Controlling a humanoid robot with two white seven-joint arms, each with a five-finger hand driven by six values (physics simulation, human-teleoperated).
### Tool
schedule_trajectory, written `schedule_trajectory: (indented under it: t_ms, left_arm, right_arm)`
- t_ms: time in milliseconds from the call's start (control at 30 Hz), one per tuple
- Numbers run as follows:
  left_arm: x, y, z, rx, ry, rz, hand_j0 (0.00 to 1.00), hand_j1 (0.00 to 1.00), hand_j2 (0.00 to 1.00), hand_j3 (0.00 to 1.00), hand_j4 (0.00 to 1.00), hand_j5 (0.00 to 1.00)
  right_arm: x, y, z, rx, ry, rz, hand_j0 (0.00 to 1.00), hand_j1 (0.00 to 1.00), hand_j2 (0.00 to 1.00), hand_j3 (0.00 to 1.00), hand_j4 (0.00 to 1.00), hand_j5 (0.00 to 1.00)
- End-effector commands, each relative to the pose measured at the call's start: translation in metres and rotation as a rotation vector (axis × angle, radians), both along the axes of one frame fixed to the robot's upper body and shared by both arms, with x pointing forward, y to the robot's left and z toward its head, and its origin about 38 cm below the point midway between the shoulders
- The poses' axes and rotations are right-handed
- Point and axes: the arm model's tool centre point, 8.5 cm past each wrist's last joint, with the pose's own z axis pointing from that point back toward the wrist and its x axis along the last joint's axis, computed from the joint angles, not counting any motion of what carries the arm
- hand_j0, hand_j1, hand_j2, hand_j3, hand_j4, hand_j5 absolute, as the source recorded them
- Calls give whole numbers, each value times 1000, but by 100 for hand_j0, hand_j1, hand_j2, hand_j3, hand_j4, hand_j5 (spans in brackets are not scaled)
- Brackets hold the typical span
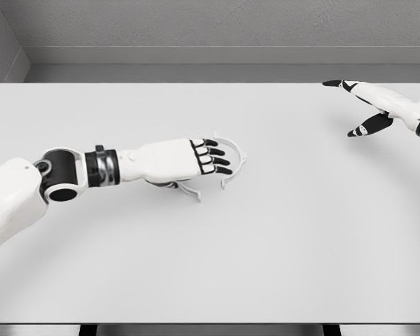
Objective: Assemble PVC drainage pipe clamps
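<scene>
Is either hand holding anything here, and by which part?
The left hand lies over the white clamp; an actual hold cannot be told. The right hand is open and holds nothing.

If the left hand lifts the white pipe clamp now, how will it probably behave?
The pipe clamp looks thin and open-curved, so probably light and slightly springy. Its arc could rock or slide on the smooth table. The left hand covers part of it.

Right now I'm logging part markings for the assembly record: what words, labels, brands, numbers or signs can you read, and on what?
None: no readable text anywhere in the head view.
Pipe clamp: plain white, no marking visible.
Left hand, over the clamp: no label or number.
Right hand, at the far right: no label.
Table: plain white, no sign.
</scene>
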Motion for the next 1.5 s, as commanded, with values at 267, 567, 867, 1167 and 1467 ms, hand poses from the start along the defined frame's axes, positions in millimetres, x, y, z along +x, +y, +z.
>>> schedule_trajectory:
  t_ms: [267, 567, 867, 1167, 1467]
  left_arm:
    - [-4, -6, -11, 7, 23, -13, 100, 100, 100, 100, 100, 100]
    - [-3, -13, -19, 12, 38, -17, 100, 100, 100, 100, 100, 100]
    - [0, -14, -22, 17, 34, -10, 100, 100, 100, 100, 100, 100]
    - [7, -9, -27, 34, 36, 15, 100, 100, 100, 100, 100, 100]
    - [9, -17, -24, 26, 26, 6, 100, 100, 100, 100, 100, 100]
  right_arm:
    - [0, 0, 1, 8, -2, -3, 100, 100, 100, 100, 100, 100]
    - [0, -1, 0, 9, -1, -4, 100, 100, 100, 100, 100, 100]
    - [0, -1, 1, 9, -2, -4, 100, 100, 100, 100, 100, 100]
    - [0, -1, 0, 9, -1, -4, 100, 100, 100, 100, 100, 100]
    - [0, -1, 1, 9, -2, -4, 100, 100, 100, 100, 100, 100]
